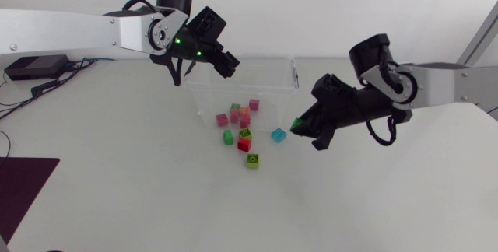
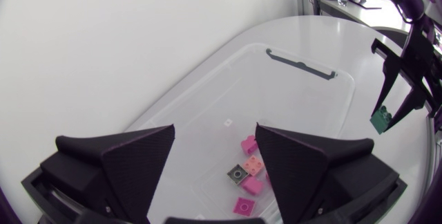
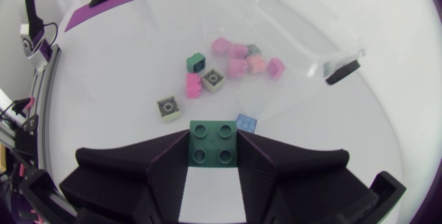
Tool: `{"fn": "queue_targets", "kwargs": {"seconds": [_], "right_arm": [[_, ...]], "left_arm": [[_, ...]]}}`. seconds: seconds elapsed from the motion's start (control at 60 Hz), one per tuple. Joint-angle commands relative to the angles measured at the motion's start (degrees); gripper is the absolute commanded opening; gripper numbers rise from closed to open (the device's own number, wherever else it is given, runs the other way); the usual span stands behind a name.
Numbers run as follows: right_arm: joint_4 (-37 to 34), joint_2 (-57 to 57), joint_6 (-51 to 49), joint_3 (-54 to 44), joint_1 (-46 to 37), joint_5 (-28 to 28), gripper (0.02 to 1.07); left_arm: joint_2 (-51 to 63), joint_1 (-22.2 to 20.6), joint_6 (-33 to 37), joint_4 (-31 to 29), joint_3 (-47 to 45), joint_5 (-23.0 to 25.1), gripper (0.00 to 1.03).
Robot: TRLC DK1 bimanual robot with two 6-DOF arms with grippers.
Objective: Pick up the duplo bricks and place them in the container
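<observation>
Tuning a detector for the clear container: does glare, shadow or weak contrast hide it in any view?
Head view: container faint against the white table, only its edges traced; shadows soft. Left wrist view: evenly lit, rim and dark handle clear, no glare. Right wrist view: its wall shows only as a pale sheen; green brick plainly lit.

Clear container [image 1: 233, 81] holds pink bricks [image 1: 254, 105] and 1 orange brick [image 2: 253, 164]; beside the container, 1 blue brick [image 1: 278, 134] and 2 lime bricks [image 1: 252, 160]. Black right gripper [image 1: 298, 125] clasps 1 dark-green brick [image 3: 214, 144].
</observation>
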Motion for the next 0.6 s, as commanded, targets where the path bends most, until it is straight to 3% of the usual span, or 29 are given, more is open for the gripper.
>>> {"fn": "queue_targets", "kwargs": {"seconds": [0.0,0.217,0.583], "right_arm": [[-0.7,-0.8,3.0,3.8,-0.4,-0.2,0.28],[0.2,1.5,7.9,12.1,-0.3,-0.2,0.28],[2.7,12.9,14.1,27.1,1.1,1.5,0.28]], "left_arm": [[-4.8,0.2,-2.2,1.4,-4.2,-0.3,0.99],[-14.0,0.0,-2.3,1.4,-13.9,0.1,0.99],[-21.4,-0.4,6.0,-3.2,-28.1,9.4,0.99]]}}
